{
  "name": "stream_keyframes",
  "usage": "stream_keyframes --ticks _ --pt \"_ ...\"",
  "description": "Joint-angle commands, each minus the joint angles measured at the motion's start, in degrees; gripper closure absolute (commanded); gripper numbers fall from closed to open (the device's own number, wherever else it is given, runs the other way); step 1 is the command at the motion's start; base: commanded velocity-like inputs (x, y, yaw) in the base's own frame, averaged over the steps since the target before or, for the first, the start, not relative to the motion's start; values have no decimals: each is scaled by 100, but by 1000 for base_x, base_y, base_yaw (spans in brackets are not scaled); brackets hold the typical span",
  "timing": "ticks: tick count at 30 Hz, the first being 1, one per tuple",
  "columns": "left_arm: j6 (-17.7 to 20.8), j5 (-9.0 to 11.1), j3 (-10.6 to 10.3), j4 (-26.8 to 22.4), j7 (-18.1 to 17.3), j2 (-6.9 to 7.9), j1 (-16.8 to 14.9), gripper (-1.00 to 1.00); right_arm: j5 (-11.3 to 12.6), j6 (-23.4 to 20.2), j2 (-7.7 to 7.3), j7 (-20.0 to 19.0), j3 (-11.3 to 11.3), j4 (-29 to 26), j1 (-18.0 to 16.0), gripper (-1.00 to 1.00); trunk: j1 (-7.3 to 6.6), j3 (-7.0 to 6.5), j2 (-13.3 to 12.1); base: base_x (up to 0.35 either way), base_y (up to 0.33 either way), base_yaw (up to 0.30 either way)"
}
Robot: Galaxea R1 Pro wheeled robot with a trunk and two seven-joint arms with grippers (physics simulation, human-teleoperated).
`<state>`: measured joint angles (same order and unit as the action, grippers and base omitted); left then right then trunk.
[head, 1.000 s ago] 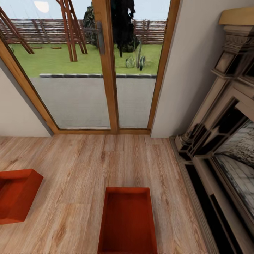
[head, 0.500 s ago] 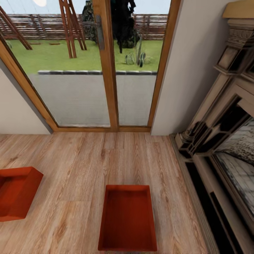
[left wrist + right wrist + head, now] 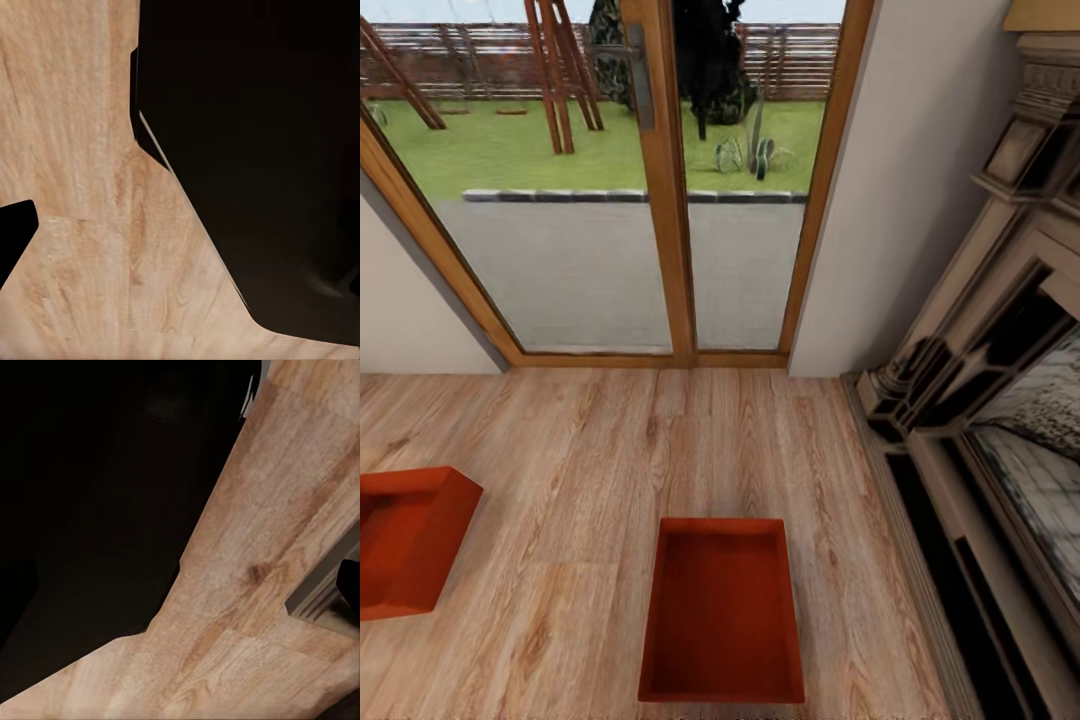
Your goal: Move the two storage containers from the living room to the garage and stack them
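No writing, brand or label can be read on either storage container. The nearer container (image 3: 722,610) is seen in the head view as a red-orange, open-topped rectangular box with low plain walls and a flat bottom; it is set on the light wood plank floor (image 3: 590,450) at the lower middle of the picture, its long axis running away from the camera toward the glass doors (image 3: 650,180). The second container (image 3: 405,540), of the same colour and make, is cut off by the left edge and is turned at an angle, one corner pointing toward the first; the two are well apart. An ornate fireplace (image 3: 990,400) is seen along the right side, beside a beige wall (image 3: 900,180). Beyond the wood-framed doors a paved strip, a lawn and a fence are visible. In both wrist views, plank flooring and large black shapes are shown; the state of the fingers of either gripper cannot be told.
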<state>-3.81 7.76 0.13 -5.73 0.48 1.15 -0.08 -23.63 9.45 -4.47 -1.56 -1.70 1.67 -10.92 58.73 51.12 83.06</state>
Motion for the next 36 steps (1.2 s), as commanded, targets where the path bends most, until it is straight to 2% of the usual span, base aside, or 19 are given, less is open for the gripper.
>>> stream_keyframes --ticks 1,17,33,36 --pt "-15 41 -3 1 5 -1 -1 -100 -19 34 -5 -11 -20 18 -7 -100 0 12 2 0 0 0" --pt "-15 48 0 -1 5 -15 -1 -100 -26 31 -9 -11 -16 18 -7 -100 0 156 2 0 0 0" --pt "-15 128 51 94 14 8 -1 -100 -18 31 -2 -11 -19 18 -7 -100 0 301 2 0 0 0" --pt "-15 192 50 92 14 8 -1 -100 -19 31 -1 -11 -18 18 -7 -100 0 328 2 0 0 0"
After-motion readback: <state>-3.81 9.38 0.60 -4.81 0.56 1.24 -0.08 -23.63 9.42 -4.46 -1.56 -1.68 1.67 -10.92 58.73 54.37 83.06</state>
